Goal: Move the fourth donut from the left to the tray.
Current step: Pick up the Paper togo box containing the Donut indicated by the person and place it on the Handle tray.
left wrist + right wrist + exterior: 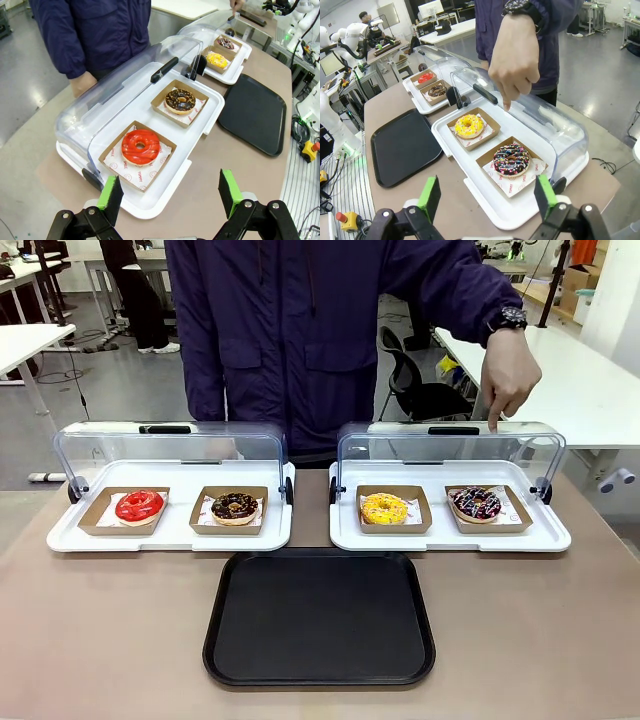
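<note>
Right gripper (pixel 487 196), fingers spread wide with nothing between the green pads, poised above the near edge of a white plastic display tray (pixel 470 192). Just beyond the fingertips, closer to the right-hand finger, lies the fourth donut (pixel 511 160), a dark chocolate-glazed ring with white drizzle and pink bits. It rests in its small brown cardboard tray (pixel 485 161), which likely gives the jaws a firmer edge to take than the glaze would. Farther out, toward the left-hand finger, sits a yellow-glazed ring donut (pixel 469 126) in a matching cardboard tray. The clear domed lid (pixel 545 125) is swung back behind both donuts, leaving them reachable from the robot's side. Above the lid a person's hand (pixel 512 70) points one finger down, apparently marking the donut to be taken. Well off past the left-hand finger lies the large flat black rectangular tray (pixel 405 145), bare, set centrally so that either arm can reach it. Left gripper (pixel 170 194), fingers likewise apart and holding nothing, hangs before the other display tray, a red-glazed ring donut (pixel 140 146) just ahead of them.
</note>
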You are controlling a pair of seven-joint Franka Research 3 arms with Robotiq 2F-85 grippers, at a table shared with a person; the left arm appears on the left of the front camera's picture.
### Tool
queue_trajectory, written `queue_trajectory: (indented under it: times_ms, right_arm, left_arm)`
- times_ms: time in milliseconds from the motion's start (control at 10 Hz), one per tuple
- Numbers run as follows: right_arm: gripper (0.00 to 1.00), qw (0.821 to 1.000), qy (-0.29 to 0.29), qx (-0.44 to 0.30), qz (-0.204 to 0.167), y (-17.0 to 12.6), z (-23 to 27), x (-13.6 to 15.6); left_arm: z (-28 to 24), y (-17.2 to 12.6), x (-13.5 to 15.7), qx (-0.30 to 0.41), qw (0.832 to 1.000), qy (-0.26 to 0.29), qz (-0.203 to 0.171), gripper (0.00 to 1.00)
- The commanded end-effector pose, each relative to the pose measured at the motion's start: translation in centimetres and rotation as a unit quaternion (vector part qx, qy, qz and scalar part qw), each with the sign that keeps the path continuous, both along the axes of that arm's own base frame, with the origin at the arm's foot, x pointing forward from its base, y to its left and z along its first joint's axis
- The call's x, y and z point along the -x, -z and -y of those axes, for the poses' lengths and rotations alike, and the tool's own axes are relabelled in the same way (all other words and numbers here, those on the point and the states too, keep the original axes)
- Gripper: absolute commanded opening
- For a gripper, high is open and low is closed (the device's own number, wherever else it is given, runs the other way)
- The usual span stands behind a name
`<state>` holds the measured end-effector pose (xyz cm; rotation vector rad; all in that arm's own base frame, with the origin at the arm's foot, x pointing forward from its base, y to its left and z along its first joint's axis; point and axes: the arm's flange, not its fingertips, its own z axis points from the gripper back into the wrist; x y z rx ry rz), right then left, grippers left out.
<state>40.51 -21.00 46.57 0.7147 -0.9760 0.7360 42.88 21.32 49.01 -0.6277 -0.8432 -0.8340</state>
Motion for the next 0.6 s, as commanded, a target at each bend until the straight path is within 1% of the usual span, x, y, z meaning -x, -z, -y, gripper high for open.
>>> queue_trajectory:
  times_ms: [0,400,500]
  right_arm:
    - [1.00,1.000,-0.003,-0.002,0.006,-0.11,-0.08,-0.02]
    - [1.00,1.000,-0.003,-0.002,0.006,-0.11,-0.08,-0.02]
    - [1.00,1.000,0.000,0.000,0.000,0.00,0.00,0.00]
  left_arm:
    - [0.05,-0.05,0.00,0.002,1.000,0.002,0.002,1.00]
    - [0.05,-0.05,0.00,0.002,1.000,0.002,0.002,1.00]
    - [0.05,-0.05,0.00,0.002,1.000,0.002,0.002,1.00]
